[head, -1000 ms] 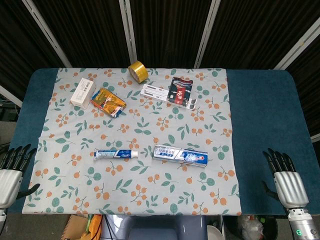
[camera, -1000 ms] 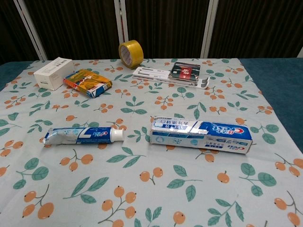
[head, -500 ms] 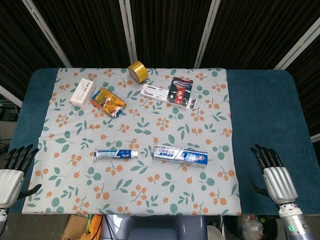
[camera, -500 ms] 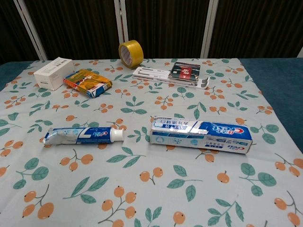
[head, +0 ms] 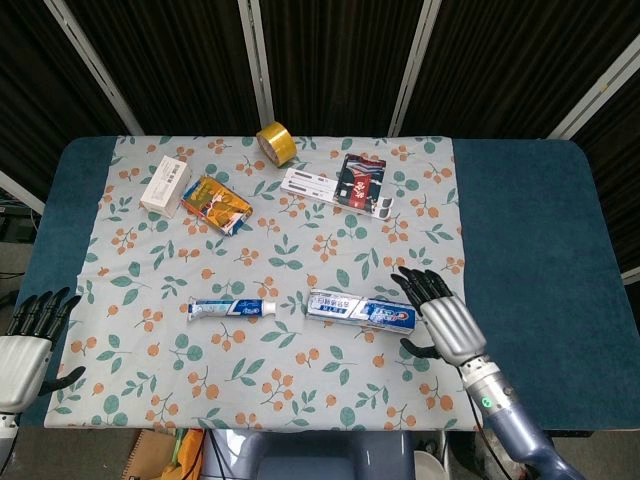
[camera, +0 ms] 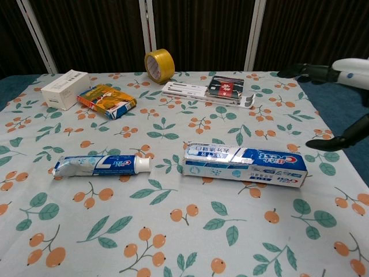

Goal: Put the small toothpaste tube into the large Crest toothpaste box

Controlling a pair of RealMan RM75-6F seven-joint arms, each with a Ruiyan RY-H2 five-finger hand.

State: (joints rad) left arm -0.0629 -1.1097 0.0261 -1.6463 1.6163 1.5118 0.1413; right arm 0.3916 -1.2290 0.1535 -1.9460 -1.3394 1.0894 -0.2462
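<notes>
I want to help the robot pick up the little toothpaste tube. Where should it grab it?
Probably around the middle of the toothpaste tube, from above, fingers on its two long sides. It lies flat, with its white cap pointing at the Crest box. The left hand is the nearer one.

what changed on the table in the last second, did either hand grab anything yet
The right hand swung in from the table's right edge toward the middle and now hovers, fingers spread, by the right end of the Crest box. It holds nothing yet. The left hand stayed at the left edge, open. The toothpaste tube, the box and the items at the back of the cloth have not moved.
</notes>
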